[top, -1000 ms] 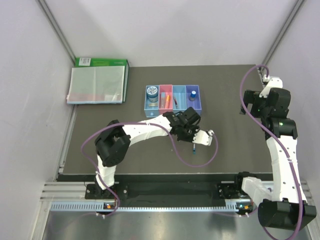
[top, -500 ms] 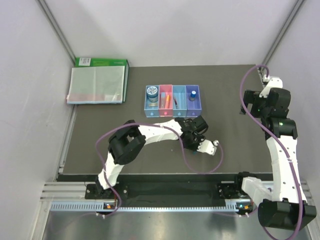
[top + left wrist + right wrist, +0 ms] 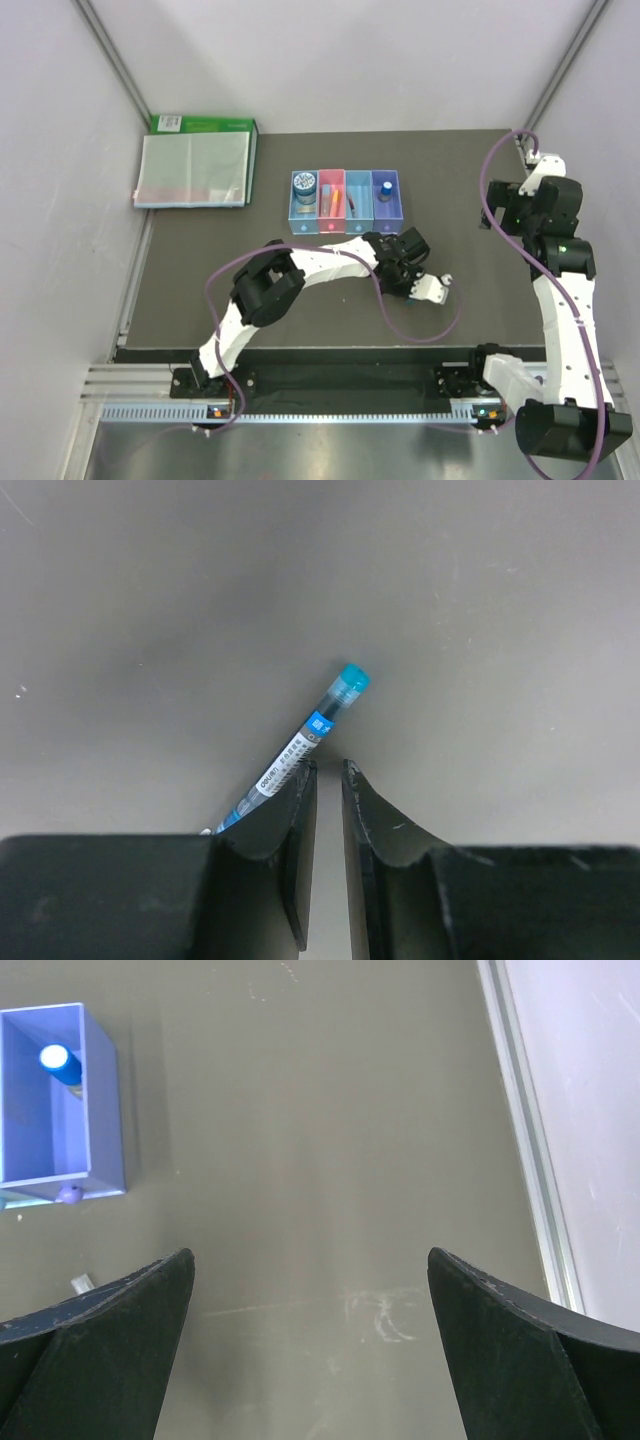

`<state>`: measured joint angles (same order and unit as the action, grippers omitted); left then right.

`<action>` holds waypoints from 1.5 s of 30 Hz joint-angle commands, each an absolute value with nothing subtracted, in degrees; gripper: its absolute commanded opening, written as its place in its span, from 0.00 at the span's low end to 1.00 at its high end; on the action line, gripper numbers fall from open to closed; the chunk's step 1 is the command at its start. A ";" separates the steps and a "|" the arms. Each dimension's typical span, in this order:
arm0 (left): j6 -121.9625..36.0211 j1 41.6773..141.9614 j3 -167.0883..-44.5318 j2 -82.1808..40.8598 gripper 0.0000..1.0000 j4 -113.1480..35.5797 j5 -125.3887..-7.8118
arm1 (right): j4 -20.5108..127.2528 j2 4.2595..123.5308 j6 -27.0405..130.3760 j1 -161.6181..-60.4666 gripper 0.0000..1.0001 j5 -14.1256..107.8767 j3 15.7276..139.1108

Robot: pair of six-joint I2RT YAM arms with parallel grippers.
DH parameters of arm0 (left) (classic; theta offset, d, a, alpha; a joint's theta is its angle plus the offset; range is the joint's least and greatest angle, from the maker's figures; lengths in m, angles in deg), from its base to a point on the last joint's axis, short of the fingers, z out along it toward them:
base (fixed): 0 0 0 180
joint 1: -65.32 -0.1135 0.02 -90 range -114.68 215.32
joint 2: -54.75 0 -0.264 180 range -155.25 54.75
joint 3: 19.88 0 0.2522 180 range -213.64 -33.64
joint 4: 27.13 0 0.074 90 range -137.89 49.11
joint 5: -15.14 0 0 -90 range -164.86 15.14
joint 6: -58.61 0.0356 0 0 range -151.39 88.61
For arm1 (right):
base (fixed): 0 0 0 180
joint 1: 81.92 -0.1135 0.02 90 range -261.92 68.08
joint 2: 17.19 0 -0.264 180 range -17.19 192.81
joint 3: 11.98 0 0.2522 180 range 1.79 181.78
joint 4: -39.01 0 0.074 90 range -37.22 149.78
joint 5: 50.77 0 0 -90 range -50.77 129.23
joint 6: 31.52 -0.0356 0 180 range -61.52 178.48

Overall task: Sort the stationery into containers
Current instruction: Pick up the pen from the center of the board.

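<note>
The blue pen [image 3: 300, 745] lies on the dark table and shows clearly only in the left wrist view. It runs diagonally along the outer side of the left finger [image 3: 285, 820], with its teal cap [image 3: 350, 680] ahead of the tips. My left gripper [image 3: 328, 770] is nearly shut, with a narrow empty gap and the pen outside the jaws. In the top view it [image 3: 408, 272] hangs just in front of the row of bins [image 3: 346, 226]. My right gripper [image 3: 310, 1260] is wide open and empty at the table's right side [image 3: 497, 212].
The bins hold the tape roll [image 3: 305, 184], an orange highlighter and red pen [image 3: 331, 200], and the blue-capped bottle [image 3: 386, 187], also seen in the right wrist view [image 3: 58, 1060]. A clear folder on a green box [image 3: 195, 165] lies far left. A metal rail [image 3: 525, 1140] edges the table's right side.
My left gripper has swung to the right across the table in front of the bins. The pen, seen below it a second ago, is now mostly hidden in the top view. The right arm is still.
</note>
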<state>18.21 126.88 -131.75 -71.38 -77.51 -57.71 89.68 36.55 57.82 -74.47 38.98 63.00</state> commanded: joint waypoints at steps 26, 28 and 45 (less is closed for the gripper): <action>1.57 119.39 -99.12 -9.17 0.99 -79.65 -78.37 | 95.05 39.76 66.37 -80.15 1.00 55.59 63.39; 3.31 118.50 -99.21 -7.05 0.99 -80.00 -79.42 | 96.19 41.17 68.75 -84.80 1.00 53.39 63.57; 0.34 110.85 -97.45 -0.45 0.99 -75.08 -89.01 | 90.57 61.91 64.46 -102.47 1.00 41.97 59.88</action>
<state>3.22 112.98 -98.02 -0.04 -79.41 -87.00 95.34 58.63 66.69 -99.50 45.45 59.61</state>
